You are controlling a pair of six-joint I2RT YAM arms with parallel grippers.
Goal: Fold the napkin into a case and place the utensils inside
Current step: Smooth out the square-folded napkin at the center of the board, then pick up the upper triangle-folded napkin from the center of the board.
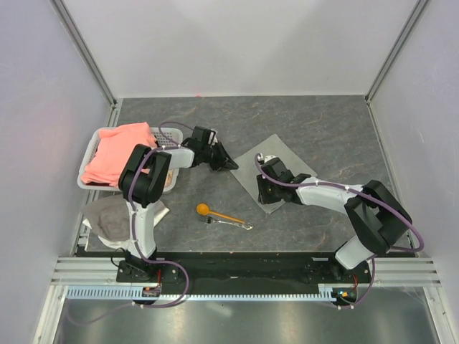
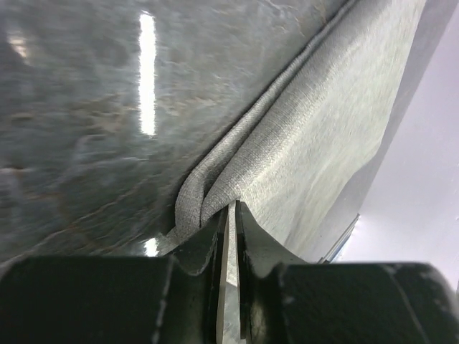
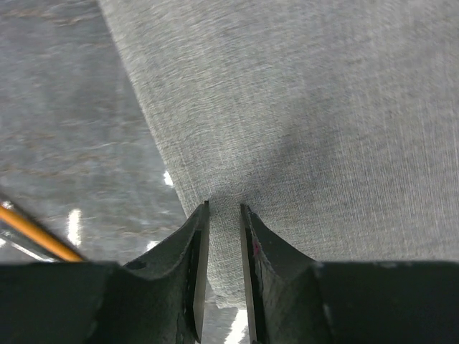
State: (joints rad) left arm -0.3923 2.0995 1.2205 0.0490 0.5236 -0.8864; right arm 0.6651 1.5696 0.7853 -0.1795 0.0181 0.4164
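white basket (image 1: 86,166): far left | salmon-pink cloth (image 1: 118,156): heaped in basket | whitish-grey rag (image 1: 109,217): just nearer

Cropped: spoon (image 3: 36,231) (bowl unseen); napkin (image 3: 301,107) overruns frame.

The napkin (image 1: 288,153) is being seen as plain light grey, the spoon (image 1: 215,213) as orange, the cloth (image 1: 117,153) as salmon-pink, the desk (image 1: 326,122) as dark, marbled grey.

No readable text, labels, brands or numbers appear on anything.
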